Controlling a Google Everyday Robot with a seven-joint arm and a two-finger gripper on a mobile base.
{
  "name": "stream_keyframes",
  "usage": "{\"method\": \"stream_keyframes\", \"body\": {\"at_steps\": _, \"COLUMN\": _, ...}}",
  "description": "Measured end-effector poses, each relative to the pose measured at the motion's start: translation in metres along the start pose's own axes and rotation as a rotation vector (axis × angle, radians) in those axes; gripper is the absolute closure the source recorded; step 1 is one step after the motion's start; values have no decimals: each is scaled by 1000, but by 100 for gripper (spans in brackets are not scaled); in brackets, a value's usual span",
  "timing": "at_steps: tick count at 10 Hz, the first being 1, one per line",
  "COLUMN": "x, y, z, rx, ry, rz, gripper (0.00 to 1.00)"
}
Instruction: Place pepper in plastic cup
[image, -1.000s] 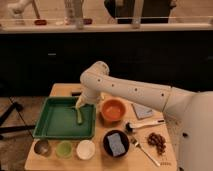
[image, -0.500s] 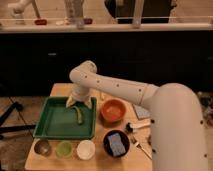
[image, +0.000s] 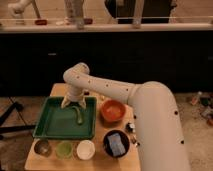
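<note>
The pepper (image: 79, 116) is a slim curved green chili lying in the right part of the green tray (image: 52, 126). My gripper (image: 72, 104) hangs just above the pepper's upper end, at the tray's back right. Its two pale fingers (image: 64, 103) are spread apart with nothing between them. The plastic cup (image: 64, 149) is pale green and stands in front of the tray, between a metal cup (image: 42, 147) and a white cup (image: 85, 149). It looks empty.
An orange bowl (image: 113, 110) stands right of the tray. A black bowl (image: 116, 144) with a bluish item stands at the front right. My arm reaches in from the right across the small wooden table (image: 56, 90). Dark cabinets stand behind.
My arm has shifted a little left over the tray, and the gripper has come down over the pepper. The pepper and the cups have not moved.
</note>
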Motion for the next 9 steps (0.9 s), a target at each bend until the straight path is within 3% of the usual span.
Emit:
{"method": "stream_keyframes", "body": {"at_steps": 3, "x": -3, "y": -1, "z": 20, "rx": 14, "ry": -42, "rz": 12, "gripper": 20}}
{"method": "stream_keyframes", "body": {"at_steps": 7, "x": -8, "y": 13, "z": 35, "rx": 71, "ry": -78, "rz": 73, "gripper": 20}}
{"method": "stream_keyframes", "body": {"at_steps": 9, "x": -11, "y": 18, "z": 44, "rx": 57, "ry": -99, "rz": 89, "gripper": 20}}
